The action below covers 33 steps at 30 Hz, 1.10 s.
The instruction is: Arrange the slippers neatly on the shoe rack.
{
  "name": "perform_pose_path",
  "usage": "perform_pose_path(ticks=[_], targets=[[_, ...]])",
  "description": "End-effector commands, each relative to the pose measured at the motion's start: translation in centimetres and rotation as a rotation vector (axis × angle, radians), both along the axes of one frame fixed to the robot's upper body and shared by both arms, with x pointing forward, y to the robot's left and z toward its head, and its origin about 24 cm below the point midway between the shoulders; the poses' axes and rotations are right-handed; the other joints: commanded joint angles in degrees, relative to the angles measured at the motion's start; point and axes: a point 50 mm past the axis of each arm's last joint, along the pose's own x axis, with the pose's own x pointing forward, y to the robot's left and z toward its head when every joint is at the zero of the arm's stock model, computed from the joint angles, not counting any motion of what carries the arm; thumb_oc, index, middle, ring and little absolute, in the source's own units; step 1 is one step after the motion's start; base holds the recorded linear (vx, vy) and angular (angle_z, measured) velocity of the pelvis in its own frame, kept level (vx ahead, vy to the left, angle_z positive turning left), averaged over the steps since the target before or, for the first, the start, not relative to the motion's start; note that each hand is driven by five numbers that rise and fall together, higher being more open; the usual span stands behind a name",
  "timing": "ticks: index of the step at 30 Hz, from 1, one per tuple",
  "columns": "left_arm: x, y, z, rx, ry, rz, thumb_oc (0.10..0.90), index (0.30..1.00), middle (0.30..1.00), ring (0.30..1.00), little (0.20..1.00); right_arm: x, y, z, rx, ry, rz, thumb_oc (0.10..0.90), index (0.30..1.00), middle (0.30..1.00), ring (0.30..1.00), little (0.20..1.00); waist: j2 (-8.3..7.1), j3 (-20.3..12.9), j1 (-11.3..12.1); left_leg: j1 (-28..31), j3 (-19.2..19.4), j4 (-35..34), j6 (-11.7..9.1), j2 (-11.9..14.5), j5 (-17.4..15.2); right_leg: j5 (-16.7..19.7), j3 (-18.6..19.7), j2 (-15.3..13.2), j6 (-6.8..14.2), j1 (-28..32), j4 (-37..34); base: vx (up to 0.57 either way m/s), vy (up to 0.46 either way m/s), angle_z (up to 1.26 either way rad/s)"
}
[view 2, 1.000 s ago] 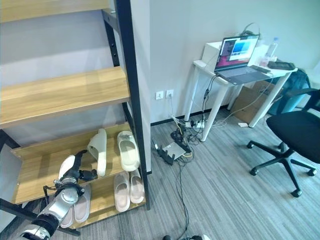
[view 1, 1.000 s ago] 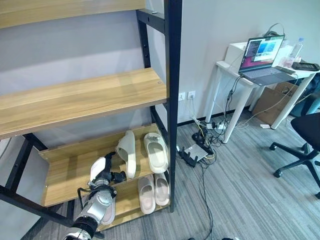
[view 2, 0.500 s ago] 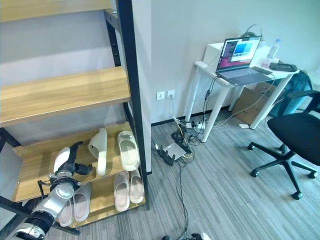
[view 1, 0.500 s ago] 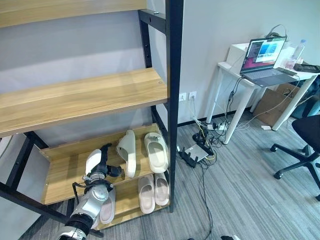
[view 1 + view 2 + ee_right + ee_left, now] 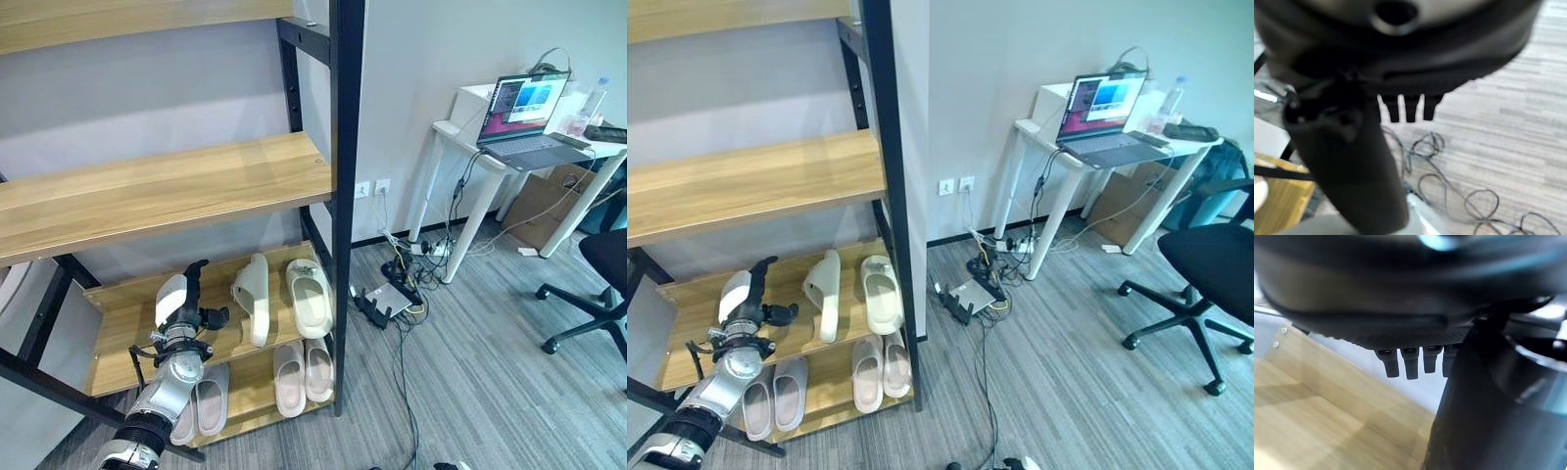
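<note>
Now we have our left hand (image 5: 186,318) raised over the middle shelf (image 5: 127,328) of the shoe rack (image 5: 345,196), fingers straight and spread, holding nothing; its wrist view shows short fingertips (image 5: 1406,364) hanging free above bare wood. Our right hand (image 5: 1405,110) shows in its own wrist view over the grey floor (image 5: 1508,147), fingers likewise straight and empty.

Just to the right of our left hand a white slipper (image 5: 253,297) stands on its edge, and past it its mate (image 5: 308,297) lies flat, sole down. On the bottom shelf a pair (image 5: 199,408) sits below our wrist, and another pair (image 5: 303,373) lies further right, both flat and side by side.

We judge the tipped slipper is the step in hand: the next move calls for reaching right, taking it by its upper edge, and laying it flat beside its mate.

For room, bare shelf lies to the left of and behind our hand, with the rack's black diagonal brace (image 5: 44,313) further left. Further right, the black upright post bounds the shelf, so a swing that way must stay short.
</note>
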Motion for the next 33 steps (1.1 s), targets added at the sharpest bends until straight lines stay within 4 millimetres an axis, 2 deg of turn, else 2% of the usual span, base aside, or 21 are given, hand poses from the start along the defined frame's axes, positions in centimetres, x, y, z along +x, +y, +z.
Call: perform_pose_path(ticks=[1,16,28,33], targets=[[5.0,-0.6,6.3,-0.048,-0.283,0.014,0.8,0.9,0.9,0.9,0.9,2.6,0.7,0.4,0.015,-0.07,0.035,0.8,0.9,0.9,0.9,0.9,1.36,0.99,-0.59,-1.06,3.44,0.5,0.93,-3.44,-5.08,-8.99,-2.27,-1.25,2.77,5.35,0.77,0.0,0.0,0.0],[6.4,-2.9,8.1,-0.253,-0.383,-0.018,0.8,0.9,0.9,0.9,0.9,2.7,0.6,0.5,0.008,-0.083,0.038,0.8,0.9,0.9,0.9,0.9,0.98,1.06,-1.72,-1.42,4.81,0.5,0.98,-3.25,-5.66,-8.81,-1.32,-1.06,2.84,4.24,0.77,0.03,-0.004,-0.06],[7.3,-2.1,7.6,-0.219,-0.312,0.023,0.8,0.9,0.9,0.9,0.9,3.2,0.3,0.7,-0.001,-0.091,0.042,0.8,0.9,0.9,0.9,0.9,0.88,1.56,-2.44,-1.98,5.43,0.5,0.86,-3.23,-5.75,-8.54,-0.92,-0.92,3.08,3.17,0.77,0.01,0.0,0.0],[7.4,-2.4,7.1,-0.229,-0.289,0.019,0.8,0.9,0.9,0.9,0.9,3.2,0.2,0.7,-0.004,-0.094,0.038,0.8,0.9,0.9,0.9,0.9,0.79,1.59,-2.57,-2.1,5.67,0.5,0.91,-3.3,-5.87,-8.43,-0.79,-0.95,3.13,2.85,0.77,0.0,0.002,-0.01]])
